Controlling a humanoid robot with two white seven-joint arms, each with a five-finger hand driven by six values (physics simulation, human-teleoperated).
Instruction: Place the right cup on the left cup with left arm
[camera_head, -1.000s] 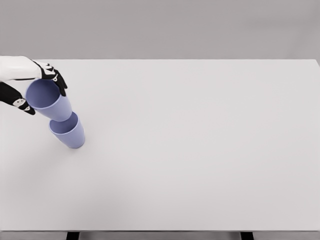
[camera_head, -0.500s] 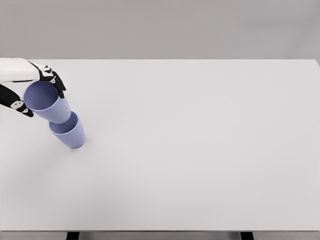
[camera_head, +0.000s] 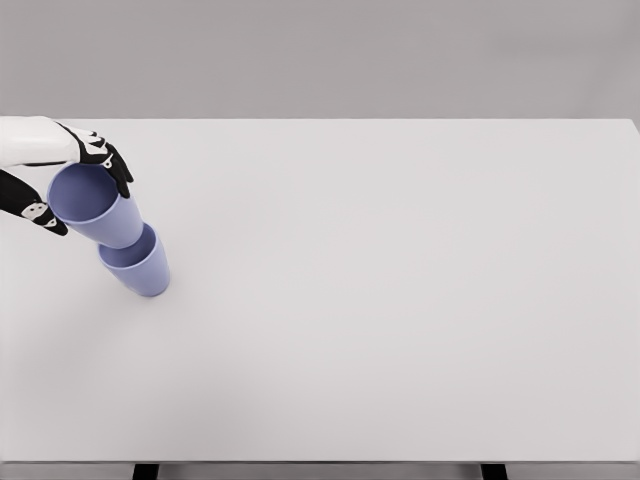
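Atop table, tapered smooth cups

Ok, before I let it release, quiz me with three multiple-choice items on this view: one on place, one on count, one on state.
1. Where on the table does the lower cup sit?
A. near the left edge
B. centre
C. far right corner

2. How many cups are in view?
A. one
B. two
C. three

3. What is the left hand doing?
A. resting open on the table
B. gripping the upper cup at its rim
C. holding the lower cup

Key: 1 A, both cups show at the picture's left side. 2 B, two purple cups, one held just over the other. 3 B, the fingers wrap the upper cup's rim.
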